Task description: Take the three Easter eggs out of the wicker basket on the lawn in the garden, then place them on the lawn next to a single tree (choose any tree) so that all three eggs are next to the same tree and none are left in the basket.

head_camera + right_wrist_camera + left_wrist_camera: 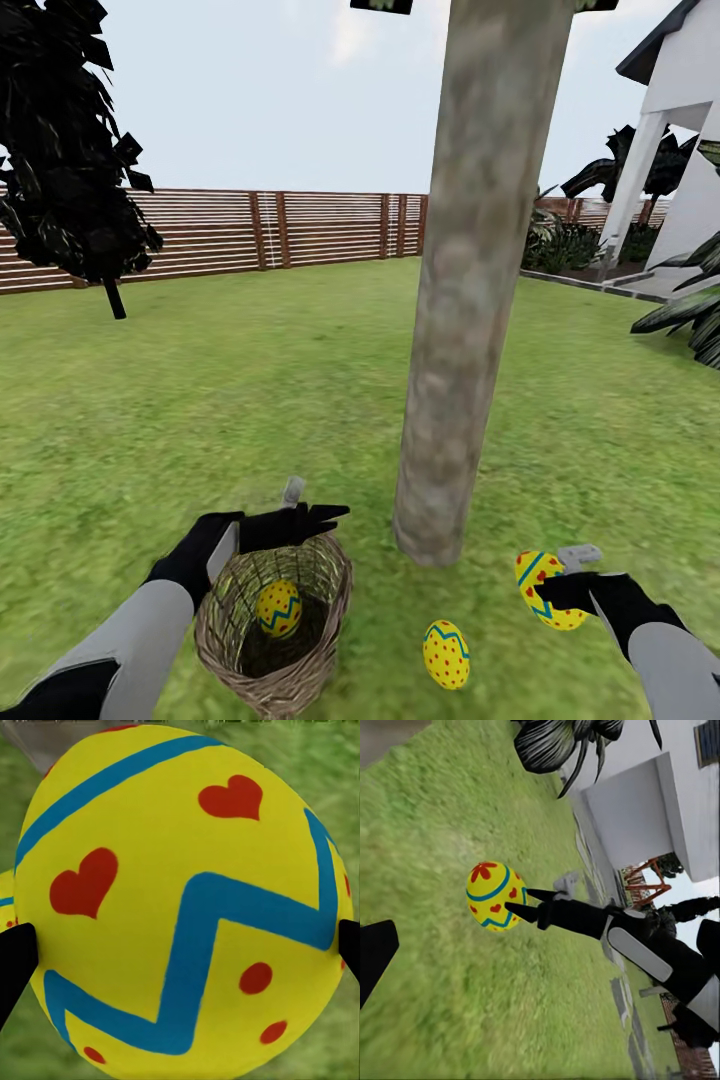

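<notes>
The thick pale tree [470, 300] rises from the lawn [200, 400] in the middle of the head view. At its foot, to the left, stands the wicker basket [320, 585] with one Easter egg [279, 608] inside. A second egg [446, 654] lies on the grass between basket and right gripper. My right gripper [548, 592] is shut on a third egg [535, 575] [180, 900] just right of the trunk's base, low over the grass. The left wrist view also catches that egg [493, 896] and the right gripper [519, 904]. My left gripper [325, 518] hovers open over the basket's far rim, holding nothing.
A brown slat fence [250, 230] closes the garden at the back. A dark thin-trunked tree [70, 170] stands at far left. The white house [690, 130] and dark plants [690, 310] lie to the right. Open grass spreads around the trunk.
</notes>
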Tool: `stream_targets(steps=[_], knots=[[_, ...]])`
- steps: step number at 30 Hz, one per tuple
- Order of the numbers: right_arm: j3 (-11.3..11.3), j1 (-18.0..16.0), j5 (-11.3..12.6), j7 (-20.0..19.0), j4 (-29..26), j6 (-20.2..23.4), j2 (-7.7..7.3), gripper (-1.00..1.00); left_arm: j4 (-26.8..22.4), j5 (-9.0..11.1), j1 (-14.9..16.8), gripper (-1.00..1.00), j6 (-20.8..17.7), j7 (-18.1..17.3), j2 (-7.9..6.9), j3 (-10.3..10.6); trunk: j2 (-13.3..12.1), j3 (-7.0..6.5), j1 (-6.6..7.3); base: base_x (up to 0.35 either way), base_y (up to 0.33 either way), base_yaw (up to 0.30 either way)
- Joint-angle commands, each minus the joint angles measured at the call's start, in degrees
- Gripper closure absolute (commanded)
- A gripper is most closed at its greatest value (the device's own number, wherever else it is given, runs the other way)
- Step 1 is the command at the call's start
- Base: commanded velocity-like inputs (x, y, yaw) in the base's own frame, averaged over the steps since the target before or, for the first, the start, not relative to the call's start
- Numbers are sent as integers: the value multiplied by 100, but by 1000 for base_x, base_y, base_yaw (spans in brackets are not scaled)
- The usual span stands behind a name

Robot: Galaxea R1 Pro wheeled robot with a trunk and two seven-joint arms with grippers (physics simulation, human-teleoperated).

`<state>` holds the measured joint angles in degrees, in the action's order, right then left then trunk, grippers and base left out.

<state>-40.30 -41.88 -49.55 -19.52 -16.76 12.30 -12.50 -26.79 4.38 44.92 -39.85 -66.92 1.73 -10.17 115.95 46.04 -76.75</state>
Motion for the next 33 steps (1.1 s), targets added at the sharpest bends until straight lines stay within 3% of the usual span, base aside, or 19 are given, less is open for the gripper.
stream_targets(steps=[1,3,5,8,10,14,17,20,21,22,24,33], knots=[[-48,-5,-39,-43,-12,-49,3,100,-5,-10,4,-100,-43,-16,65,-29,44,24,-22,0,0,0],[-48,-5,-30,-43,-7,-157,9,100,-2,-1,2,-100,-33,-7,188,-29,124,60,-66,0,0,0],[-48,-5,-24,-43,-4,-177,12,100,0,3,0,-100,-25,-1,220,-34,205,96,-110,0,0,0],[-55,-5,-14,-36,-3,-192,125,100,-4,9,3,-100,-23,-17,166,-59,325,150,-176,0,0,0],[-54,-5,-12,13,-1,-242,164,100,-4,18,7,-100,-28,-53,48,-80,405,185,-219,0,0,0],[-55,-5,-11,355,5,-438,319,100,-2,72,8,-100,-39,-244,-273,-107,566,257,-307,0,0,0],[-57,-5,-14,785,46,-593,405,100,-2,95,8,-100,-49,-552,-377,-108,686,311,-373,0,0,0],[-50,-3,-27,1084,382,-821,412,100,-2,98,8,-100,-75,-629,-435,-113,806,365,-439,0,0,0],[-45,-1,-29,1361,446,-851,418,100,-2,98,8,-100,-83,-638,-462,-115,846,383,-461,0,0,0],[-45,24,-54,1945,663,-884,418,100,-6,98,8,-100,-89,-666,-486,-116,886,401,-483,0,0,0],[-47,42,-50,2286,1009,-899,408,100,-20,98,8,-100,-94,-732,-487,-111,967,437,-527,0,0,0],[-37,30,-117,2426,1278,-865,461,100,-150,91,8,-100,-242,-987,-484,-94,1328,598,-725,0,0,0]])
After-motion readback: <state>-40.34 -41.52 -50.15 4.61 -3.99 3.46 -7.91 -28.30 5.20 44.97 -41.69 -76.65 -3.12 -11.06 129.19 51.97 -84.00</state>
